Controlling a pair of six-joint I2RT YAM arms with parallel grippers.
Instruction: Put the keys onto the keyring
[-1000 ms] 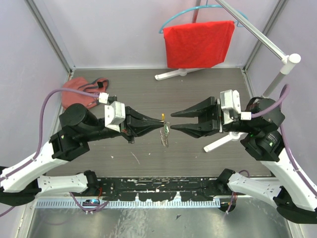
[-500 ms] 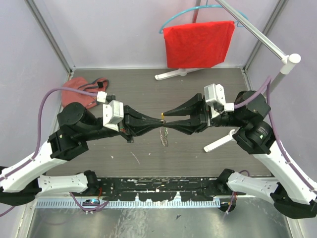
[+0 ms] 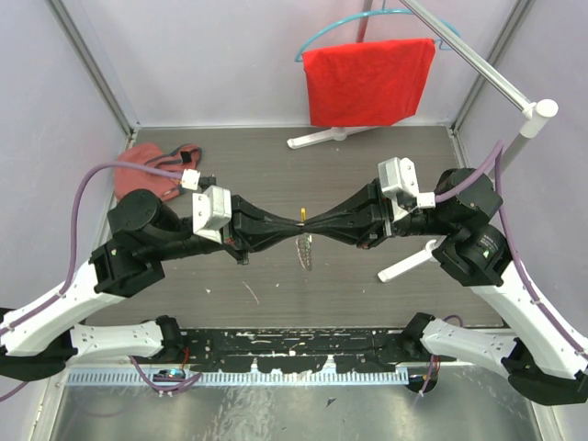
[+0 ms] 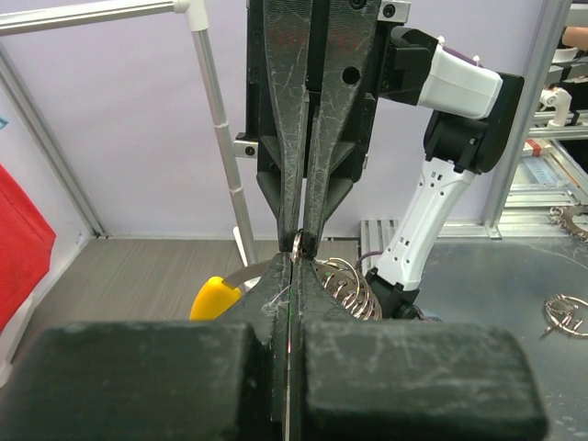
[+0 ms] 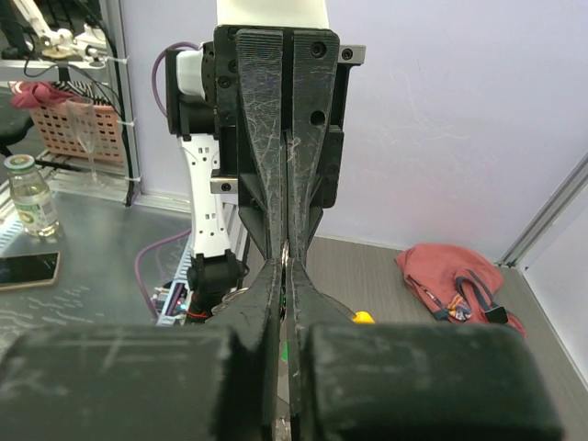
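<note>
**Tip to tip in the air, with tiny things to lose**

Holds the keyring (image 3: 306,254) up with the left gripper (image 3: 296,225), squeezed tight on it. Lets the silvery loop hang just under the tips, above the table (image 3: 239,175). Presses the right gripper (image 3: 318,223) closed too, right against the left tips. Cannot tell what sits inside that second pinch. Shows a bit of the brass-gold key (image 3: 301,213) poking up where the tips meet. No telling where the green key is, too small to find.

Could drop the keyring onto the table by letting go too soon with either pinch. Could yank the key loose, or bend the coil, by pulling the two arms apart while squeezing hard on both sides. Might miss the little gap in the ring and only push the key against the wire. Could also knock the key free by bumping tip against tip.

Differs from one second ago on the right side: wide open then and well apart from the left tips, closed now and touching them. Half a second ago, already close in but with a gap left around the key. Keeps the same tight hold on the left side. Keeps the keyring hanging in about the same spot.
</note>
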